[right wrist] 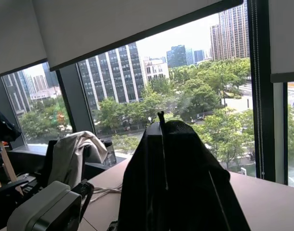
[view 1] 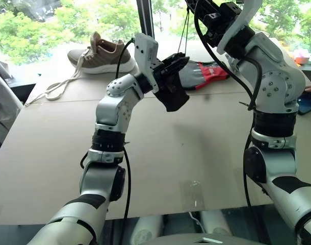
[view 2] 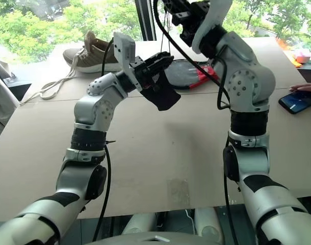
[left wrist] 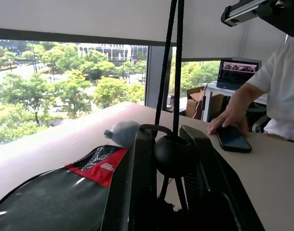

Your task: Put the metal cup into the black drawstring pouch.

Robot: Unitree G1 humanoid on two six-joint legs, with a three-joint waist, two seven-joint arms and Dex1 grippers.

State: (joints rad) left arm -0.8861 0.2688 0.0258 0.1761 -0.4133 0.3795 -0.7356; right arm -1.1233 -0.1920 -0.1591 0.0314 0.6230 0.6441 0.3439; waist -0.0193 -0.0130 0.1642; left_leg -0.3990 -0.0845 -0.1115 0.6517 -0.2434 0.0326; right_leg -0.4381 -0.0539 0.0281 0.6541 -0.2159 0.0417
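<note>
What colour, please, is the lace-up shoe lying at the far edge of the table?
The lace-up shoe is tan with a white sole and pale laces, clearest in the left eye view.

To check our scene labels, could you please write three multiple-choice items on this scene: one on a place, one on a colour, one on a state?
1. Where is the shoe?
A. at the table's far left, by the window
B. on the floor
C. on a chair

2. What colour is the black cover's trim?
A. blue
B. red
C. yellow

3. How is the pouch?
A. flat on the table
B. held off the table
C. under the shoe

Key: 1 A, it lies at the far edge near the glass. 2 B, a red patch shows at its end. 3 B, the left pincer grips it in the air, and the right pincer holds its cord.
</note>
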